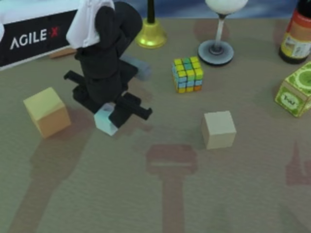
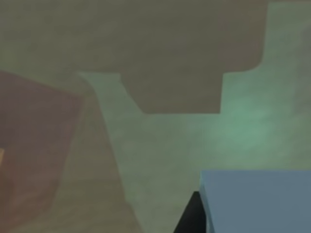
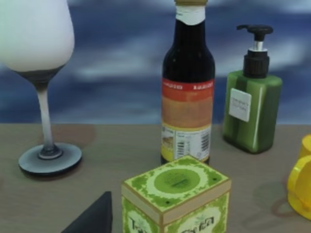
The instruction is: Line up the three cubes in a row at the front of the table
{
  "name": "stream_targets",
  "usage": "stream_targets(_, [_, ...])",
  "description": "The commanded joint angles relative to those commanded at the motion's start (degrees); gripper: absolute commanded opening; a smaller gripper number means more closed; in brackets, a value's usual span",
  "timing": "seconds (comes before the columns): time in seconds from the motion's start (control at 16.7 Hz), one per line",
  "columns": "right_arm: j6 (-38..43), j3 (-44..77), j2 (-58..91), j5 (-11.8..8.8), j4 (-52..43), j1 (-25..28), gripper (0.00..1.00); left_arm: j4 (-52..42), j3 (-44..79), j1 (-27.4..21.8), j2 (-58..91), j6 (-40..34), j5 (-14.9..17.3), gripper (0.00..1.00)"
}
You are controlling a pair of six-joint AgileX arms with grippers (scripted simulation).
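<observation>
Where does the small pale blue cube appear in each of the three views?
Top view: the pale blue cube sits left of centre, at the left gripper.
Left wrist view: the cube fills the lower right corner.
Right wrist view: not in it.
Shared landmark: the table, seen in all three views.
</observation>
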Motion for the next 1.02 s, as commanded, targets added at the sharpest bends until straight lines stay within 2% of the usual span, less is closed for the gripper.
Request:
stream_targets(0.3, [0.0, 0.0, 0.0, 0.0, 0.0, 0.0, 1.0, -0.1, 0.4, -0.8, 0.5, -0.7, -0.1, 0.0])
stream_targets(0.48, [0.0, 0.0, 0.0, 0.0, 0.0, 0.0, 1.0, -1.7, 3.5, -4.0, 2.4, -6.2, -0.3, 0.0])
stream_targets(0.66, [0.0, 0.0, 0.0, 0.0, 0.0, 0.0, 1.0, -4.3, 8.2, -9.2, 5.1, -16.8, -0.6, 0.0])
stream_targets(1.02, [0.0, 0.0, 0.0, 0.0, 0.0, 0.0, 1.0, -10.5, 18.6, -22.1, 11.0, -46.8, -1.4, 0.0])
